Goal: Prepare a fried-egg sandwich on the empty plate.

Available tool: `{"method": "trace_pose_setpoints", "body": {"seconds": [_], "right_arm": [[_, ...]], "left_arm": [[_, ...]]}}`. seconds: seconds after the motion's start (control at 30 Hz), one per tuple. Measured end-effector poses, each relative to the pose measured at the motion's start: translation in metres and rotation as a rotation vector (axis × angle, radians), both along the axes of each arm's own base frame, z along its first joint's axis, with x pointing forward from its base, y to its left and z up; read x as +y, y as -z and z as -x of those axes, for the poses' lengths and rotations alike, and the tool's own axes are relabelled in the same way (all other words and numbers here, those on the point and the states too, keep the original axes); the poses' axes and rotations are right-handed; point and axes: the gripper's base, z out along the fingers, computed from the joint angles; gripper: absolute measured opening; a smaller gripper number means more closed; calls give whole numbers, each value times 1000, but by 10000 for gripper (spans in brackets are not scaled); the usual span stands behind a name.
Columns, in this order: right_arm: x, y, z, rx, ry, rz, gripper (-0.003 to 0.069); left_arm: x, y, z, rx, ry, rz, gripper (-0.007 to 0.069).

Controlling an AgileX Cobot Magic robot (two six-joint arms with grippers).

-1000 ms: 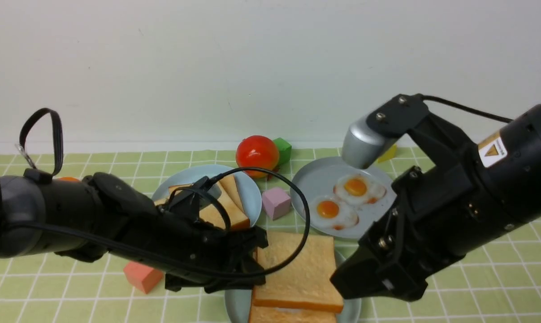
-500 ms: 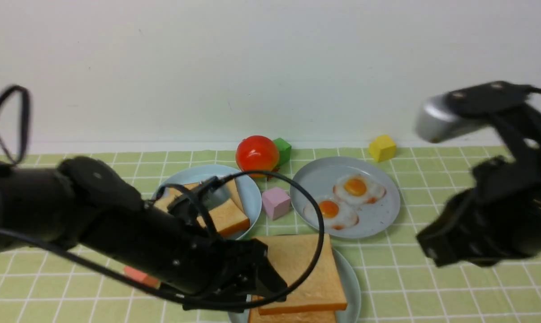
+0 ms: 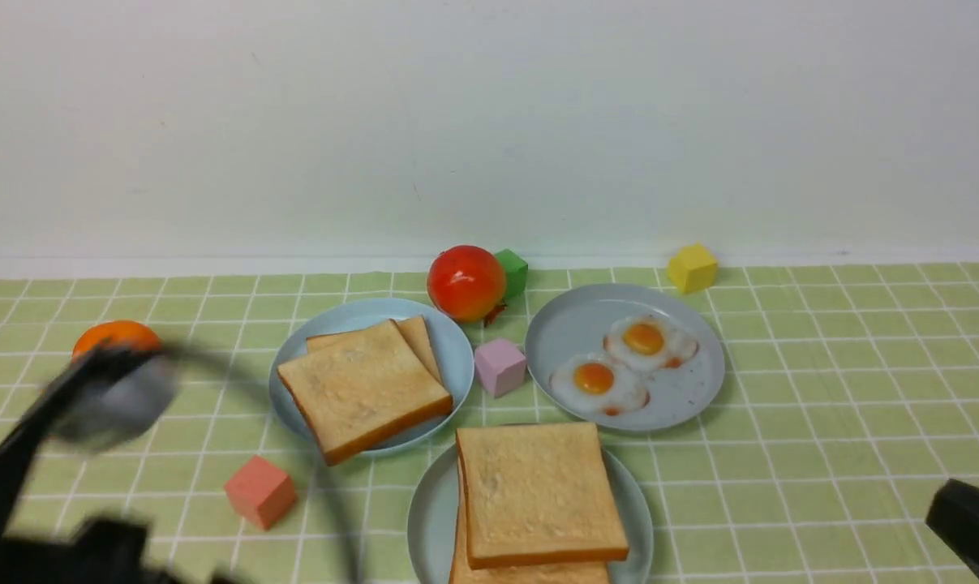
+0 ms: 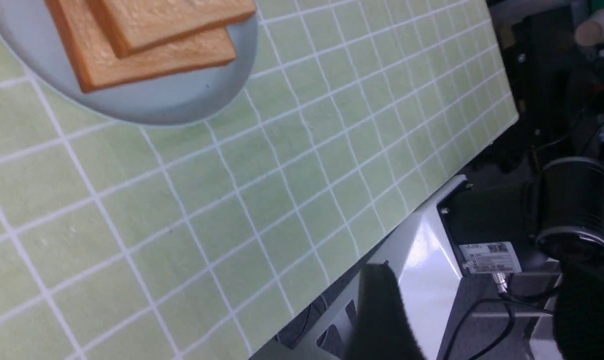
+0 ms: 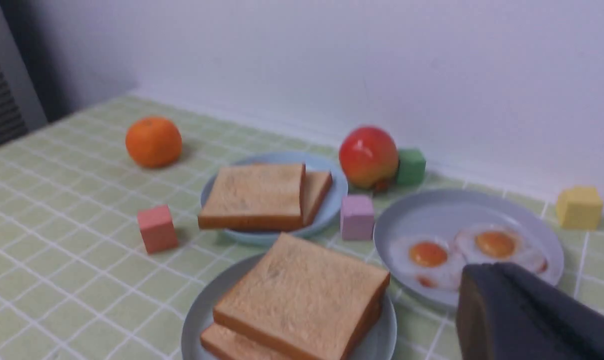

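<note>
Green-checked cloth covers the table (image 3: 822, 389) under a plain pale wall. Well in from the front edge, the plate (image 3: 639, 511) carries the fried-egg sandwich (image 3: 538, 495): 2 toast slices stacked, the upper one skewed over the lower. No egg shows between them from any view, so I cannot tell whether the filling is in place.

2 fried eggs (image 3: 619, 361) lie side by side on the grey-blue plate (image 3: 570, 324) behind and to the right; 2 loose toast slices (image 3: 363, 389) sit on the pale blue plate (image 3: 448, 345) to the left.

The left arm (image 3: 59, 454) is a blur at the lower left corner, its jaws unreadable. The right gripper (image 5: 527, 315) shows as a dark mass with its fingers together, gripping nothing, low at the right.

Risks, as I judge them: the skewed top slice overhangs and could slide off if an arm or trailing cable brushes it. The plate sits well in from the table's near edge, so a knock toward the robot is unlikely to carry it over.

Open room is widest on the bare cloth to the right. Behind the plates, the pink cube (image 3: 500, 367), tomato (image 3: 465, 283), green cube (image 3: 512, 272) and yellow cube (image 3: 692, 268) crowd the space; the orange (image 3: 114, 337) and red cube (image 3: 259, 491) stand on the left.
</note>
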Motion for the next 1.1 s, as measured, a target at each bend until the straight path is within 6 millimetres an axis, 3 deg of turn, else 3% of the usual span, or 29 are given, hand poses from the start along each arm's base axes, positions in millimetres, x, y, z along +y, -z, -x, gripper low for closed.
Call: {"method": "trace_pose_setpoints", "body": {"seconds": [0.03,0.13,0.23,0.27,0.33,0.73,0.87,0.97,1.1], "right_arm": [[-2,5,3,-32,0,-22,-6],[-3,3,4,-93,0,-61,-4],[-3,-1,5,-128,0,-84,-3],[-3,-2,5,-137,0,-90,-3],[-3,-2,5,-137,0,-90,-1],[-3,-1,5,-134,0,-88,8],[-3,-1,5,-134,0,-88,11],[-3,0,5,-132,0,-87,14],[-3,0,5,-132,0,-86,18]], "left_arm": [[8,6,18,-17,-22,35,385],[19,15,44,-32,-64,97,253],[25,17,56,-65,-73,130,133],[27,15,61,-97,-79,146,48],[29,12,63,-126,-90,163,-7],[31,10,66,-157,-107,186,-13],[39,13,56,-365,-138,36,-13],[58,23,47,-656,-285,-115,-13],[74,42,43,-797,-470,-179,-13]]}}
